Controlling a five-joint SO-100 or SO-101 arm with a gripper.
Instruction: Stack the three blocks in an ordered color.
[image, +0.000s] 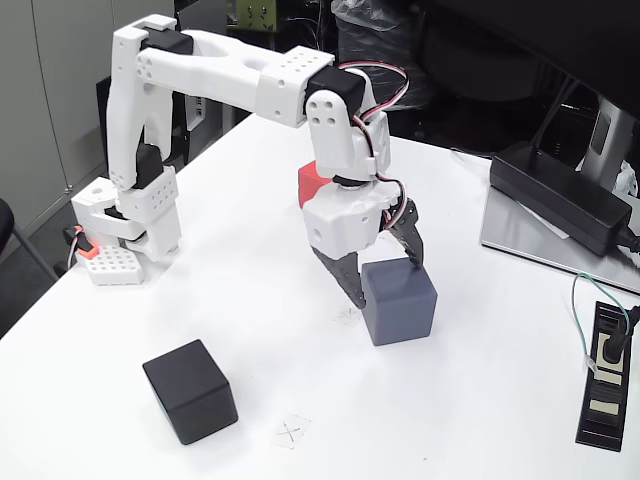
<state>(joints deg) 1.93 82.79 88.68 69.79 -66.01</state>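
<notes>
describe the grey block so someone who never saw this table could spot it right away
Start at the white robot arm reaching over the white table, and follow it down to its end effector. The grey block sits between the dark fingers there, right of the table's middle. It is slate grey, unlike the black block lying free nearer the camera and the red block half hidden behind the arm.

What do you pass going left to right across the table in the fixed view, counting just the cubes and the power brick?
Matte black cube → bright red cube, partly behind the arm → slate grey cube, between the pincer fingers → long black power brick.
</notes>
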